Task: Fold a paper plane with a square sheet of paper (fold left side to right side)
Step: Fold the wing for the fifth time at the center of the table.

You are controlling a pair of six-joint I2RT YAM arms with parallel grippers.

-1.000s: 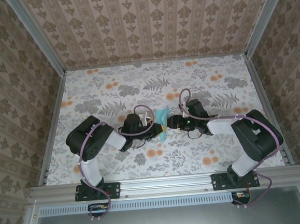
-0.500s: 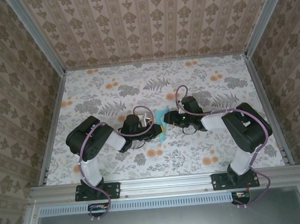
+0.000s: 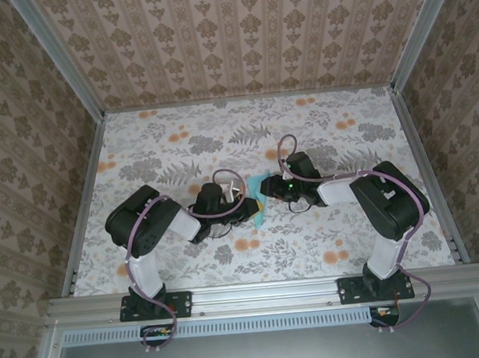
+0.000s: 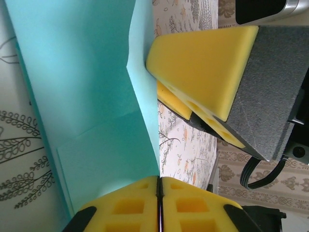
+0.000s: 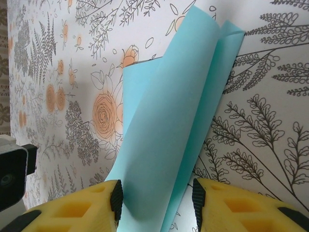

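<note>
The thin, light turquoise-blue square sheet of paper (image 5: pixel 169 121), partly folded with one flap curling up, lies mid-table between the two grippers. The left gripper (image 4: pixel 159 193) pinches its edge between closed yellow foam pads (image 4: pixel 125 210). The right gripper (image 5: pixel 154 193) straddles the raised flap, jaws apart. Beyond stretches the floral-printed table (image 3: pixel 178 142).

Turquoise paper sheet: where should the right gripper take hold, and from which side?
Likely best: grip the turquoise paper sheet by its raised curled flap, the right gripper coming low from the right, one pad on each face. The flap stands off the table, so both faces are free.
</note>
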